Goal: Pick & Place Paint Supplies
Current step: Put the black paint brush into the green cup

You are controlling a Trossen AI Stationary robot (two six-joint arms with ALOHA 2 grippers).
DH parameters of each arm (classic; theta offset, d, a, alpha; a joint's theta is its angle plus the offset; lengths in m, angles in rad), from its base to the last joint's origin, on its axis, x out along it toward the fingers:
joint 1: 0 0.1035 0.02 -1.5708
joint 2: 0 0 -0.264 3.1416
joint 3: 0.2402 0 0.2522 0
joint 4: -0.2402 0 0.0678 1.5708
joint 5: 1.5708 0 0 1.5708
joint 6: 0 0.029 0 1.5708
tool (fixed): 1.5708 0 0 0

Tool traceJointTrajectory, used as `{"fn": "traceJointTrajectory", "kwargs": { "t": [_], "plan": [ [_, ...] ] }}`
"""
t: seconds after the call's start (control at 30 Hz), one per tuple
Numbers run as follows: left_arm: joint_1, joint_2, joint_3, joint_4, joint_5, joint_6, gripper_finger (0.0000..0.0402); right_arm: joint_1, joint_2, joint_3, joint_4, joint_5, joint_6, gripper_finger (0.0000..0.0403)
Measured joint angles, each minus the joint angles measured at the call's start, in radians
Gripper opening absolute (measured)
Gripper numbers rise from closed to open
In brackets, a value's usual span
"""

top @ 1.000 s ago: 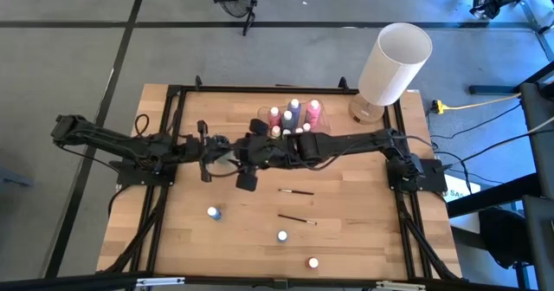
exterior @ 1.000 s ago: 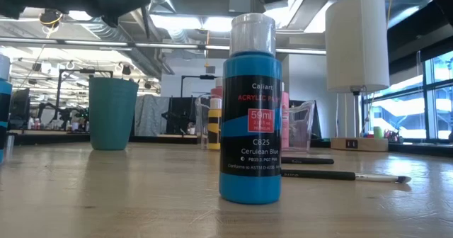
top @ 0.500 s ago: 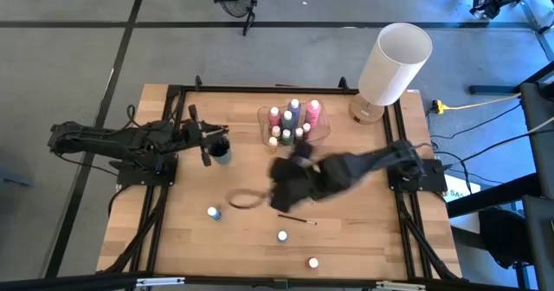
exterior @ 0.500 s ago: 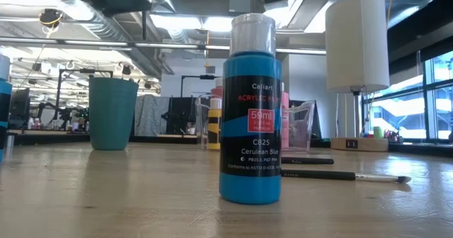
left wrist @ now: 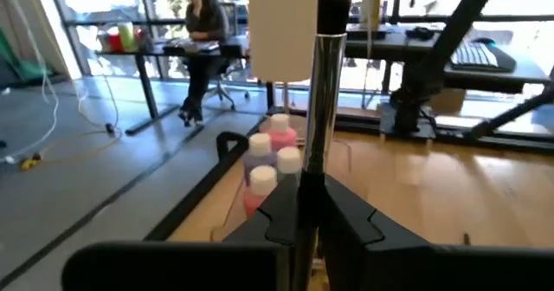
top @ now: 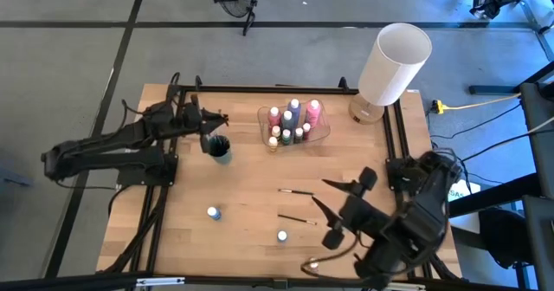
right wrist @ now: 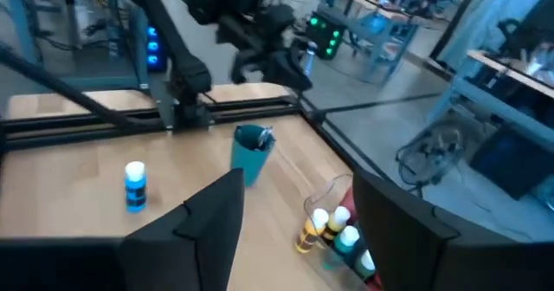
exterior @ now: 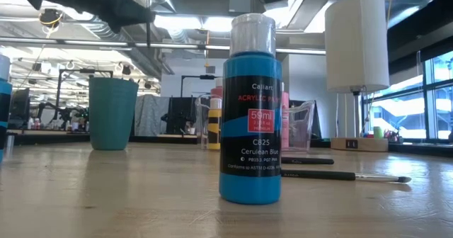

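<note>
I see a grey floor [top: 69,57] crossed by dark lines, exposed ceiling ducts [exterior: 177,25] with strip lights, large windows [exterior: 425,96], and desks [left wrist: 173,53].

Robotics lab: ceiling ducts [exterior: 177,11], workbenches [right wrist: 519,74].

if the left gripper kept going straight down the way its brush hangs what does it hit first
Likely the teal cup: the left gripper, shut on a paintbrush, sits just above it in the high view, though exact alignment is unclear.
</note>
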Motion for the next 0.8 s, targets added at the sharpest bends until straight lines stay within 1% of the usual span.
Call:
{"fn": "traceJointTrajectory", "kwargs": {
  "t": [0.13, 0.23, 0.4, 0.47, 0.53, 0.63, 0.73, 0.77, 0.8],
  "plan": [
    [0.102, 0.001, -0.052, 0.075, 0.086, -0.041, 0.0021, 0.000, -0.011, 0.000, 0.001, 0.026, -0.073, 0.0218],
    [0.147, 0.000, -0.066, 0.102, 0.107, -0.058, 0.0021, -0.034, -0.040, 0.000, 0.000, 0.037, -0.177, 0.0217],
    [0.183, -0.005, -0.066, 0.187, 0.111, -0.073, 0.0021, -0.147, -0.073, 0.000, 0.013, 0.031, -0.337, 0.0217],
    [0.181, -0.005, -0.066, 0.197, 0.130, -0.090, 0.0021, -0.195, -0.081, 0.000, 0.052, -0.009, -0.409, 0.0217],
    [0.170, -0.005, -0.066, 0.181, 0.148, -0.095, 0.0021, -0.243, -0.082, 0.000, 0.143, -0.116, -0.529, 0.0217],
    [0.153, -0.004, -0.066, 0.163, 0.150, -0.083, 0.0021, -0.303, -0.081, 0.000, 0.378, -0.332, -0.773, 0.0213],
    [0.132, -0.005, -0.066, 0.166, 0.149, -0.054, 0.0022, -0.353, -0.081, 0.002, 0.618, -0.631, -1.008, 0.0203],
    [0.125, -0.005, -0.066, 0.169, 0.149, -0.048, 0.0022, -0.366, -0.080, 0.013, 0.651, -0.731, -1.066, 0.0199],
    [0.118, -0.005, -0.066, 0.176, 0.149, -0.043, 0.0022, -0.378, -0.079, 0.029, 0.668, -0.808, -1.120, 0.0195]
  ]
}}
